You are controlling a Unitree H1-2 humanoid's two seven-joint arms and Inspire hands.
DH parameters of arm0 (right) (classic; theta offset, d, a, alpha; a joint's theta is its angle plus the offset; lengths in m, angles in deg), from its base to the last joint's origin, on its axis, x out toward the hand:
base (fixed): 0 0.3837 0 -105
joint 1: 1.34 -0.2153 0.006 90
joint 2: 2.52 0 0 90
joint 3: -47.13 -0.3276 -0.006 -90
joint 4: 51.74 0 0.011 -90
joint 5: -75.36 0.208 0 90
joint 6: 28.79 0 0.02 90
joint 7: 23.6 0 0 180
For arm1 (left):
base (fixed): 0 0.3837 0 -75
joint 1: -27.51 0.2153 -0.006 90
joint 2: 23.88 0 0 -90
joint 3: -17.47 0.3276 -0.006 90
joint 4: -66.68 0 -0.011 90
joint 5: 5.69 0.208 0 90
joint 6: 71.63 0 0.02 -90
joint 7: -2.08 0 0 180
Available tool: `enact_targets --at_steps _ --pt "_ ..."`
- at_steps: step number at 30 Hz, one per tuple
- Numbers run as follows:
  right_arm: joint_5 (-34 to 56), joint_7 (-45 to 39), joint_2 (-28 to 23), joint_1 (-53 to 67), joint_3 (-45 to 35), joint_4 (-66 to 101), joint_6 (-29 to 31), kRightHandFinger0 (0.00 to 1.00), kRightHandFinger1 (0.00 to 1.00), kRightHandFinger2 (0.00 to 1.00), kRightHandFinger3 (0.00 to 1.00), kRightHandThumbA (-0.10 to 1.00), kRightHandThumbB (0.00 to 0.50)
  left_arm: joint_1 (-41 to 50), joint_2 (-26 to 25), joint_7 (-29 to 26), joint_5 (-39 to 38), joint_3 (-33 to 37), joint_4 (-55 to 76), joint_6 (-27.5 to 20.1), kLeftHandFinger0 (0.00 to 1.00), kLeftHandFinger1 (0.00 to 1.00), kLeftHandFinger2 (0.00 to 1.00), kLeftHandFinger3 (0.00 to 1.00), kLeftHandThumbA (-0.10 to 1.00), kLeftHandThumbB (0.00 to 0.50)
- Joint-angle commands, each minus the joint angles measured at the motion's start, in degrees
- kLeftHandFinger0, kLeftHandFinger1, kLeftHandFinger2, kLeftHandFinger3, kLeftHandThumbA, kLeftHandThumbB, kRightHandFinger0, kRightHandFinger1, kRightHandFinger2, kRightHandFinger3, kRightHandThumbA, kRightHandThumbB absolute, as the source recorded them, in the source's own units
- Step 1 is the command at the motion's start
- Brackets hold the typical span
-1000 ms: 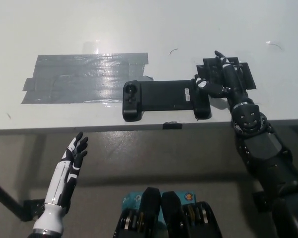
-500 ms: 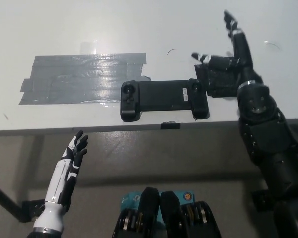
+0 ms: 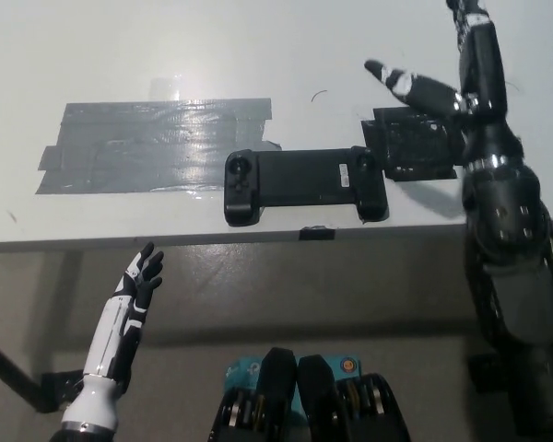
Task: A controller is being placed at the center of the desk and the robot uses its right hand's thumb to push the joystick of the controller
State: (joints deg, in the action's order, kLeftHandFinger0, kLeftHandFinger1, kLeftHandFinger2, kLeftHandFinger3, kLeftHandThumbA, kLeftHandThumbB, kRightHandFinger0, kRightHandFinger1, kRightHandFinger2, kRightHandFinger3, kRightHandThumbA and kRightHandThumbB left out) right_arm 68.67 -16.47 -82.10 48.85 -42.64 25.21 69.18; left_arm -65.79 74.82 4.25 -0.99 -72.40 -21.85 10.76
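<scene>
A black controller [image 3: 304, 182] lies flat on the white desk [image 3: 258, 55] near its front edge, with a joystick [image 3: 241, 168] at its left end and another [image 3: 362, 163] at its right end. My black right hand [image 3: 452, 69] is raised above and to the right of the controller, open, fingers spread, thumb pointing left. It touches nothing. My white left hand [image 3: 138, 285] rests open below the desk edge at the lower left.
A wide patch of grey tape [image 3: 152, 145] covers the desk left of the controller. A dark tape patch [image 3: 415, 145] lies just right of the controller, under my right hand. A small black tab [image 3: 318, 234] sits on the desk's front edge.
My right hand lifted off the controller's right end and rose up and away to the right. The controller and my left hand stayed put.
</scene>
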Motion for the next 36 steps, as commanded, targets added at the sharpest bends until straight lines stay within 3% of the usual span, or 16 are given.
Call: enact_targets --at_steps 1,4,8,12,18,21,36 --pt "1.3 -6.5 0.3 11.3 5.2 21.3 -3.6 1.00 1.00 1.00 1.00 1.00 0.220 -1.3 -0.9 0.2 -0.1 -0.3 1.4 -0.8 1.00 1.00 1.00 1.00 0.98 0.027" --pt "0.5 -7.0 0.0 16.6 6.9 22.6 -3.8 1.00 1.00 1.00 1.00 1.00 0.227 -1.1 -1.0 0.5 -0.8 -0.4 1.1 -1.2 1.00 1.00 1.00 1.00 0.97 0.024" --pt "2.2 -8.1 -0.5 22.9 8.2 22.1 -3.0 1.00 1.00 1.00 1.00 1.00 0.186 -1.0 -1.0 0.5 -0.5 -0.2 0.8 -1.3 1.00 1.00 1.00 1.00 0.97 0.015" --pt "1.2 -8.4 -0.7 26.0 8.7 21.0 -3.0 1.00 1.00 1.00 1.00 1.00 0.187 -1.4 -1.0 0.4 -0.6 -0.3 0.1 -1.8 1.00 1.00 1.00 1.00 0.96 0.005" --pt "-3.0 -7.6 -1.2 27.4 9.6 15.8 -1.3 1.00 1.00 1.00 1.00 1.00 0.167 -1.0 -1.0 0.5 -1.1 -0.5 0.1 -2.3 1.00 1.00 1.00 1.00 0.95 0.002" --pt "-5.4 -6.7 -1.4 27.1 10.1 13.4 -0.3 1.00 1.00 1.00 1.00 1.00 0.188 -1.3 -0.9 0.7 -1.1 -0.4 0.3 -1.6 1.00 1.00 1.00 1.00 0.95 0.006" --pt "-5.1 -7.8 -1.6 26.2 10.7 9.2 0.9 1.00 1.00 1.00 1.00 1.00 0.175 -1.7 -1.0 0.9 -1.1 -0.5 0.8 -1.4 1.00 1.00 1.00 1.00 0.94 0.003"
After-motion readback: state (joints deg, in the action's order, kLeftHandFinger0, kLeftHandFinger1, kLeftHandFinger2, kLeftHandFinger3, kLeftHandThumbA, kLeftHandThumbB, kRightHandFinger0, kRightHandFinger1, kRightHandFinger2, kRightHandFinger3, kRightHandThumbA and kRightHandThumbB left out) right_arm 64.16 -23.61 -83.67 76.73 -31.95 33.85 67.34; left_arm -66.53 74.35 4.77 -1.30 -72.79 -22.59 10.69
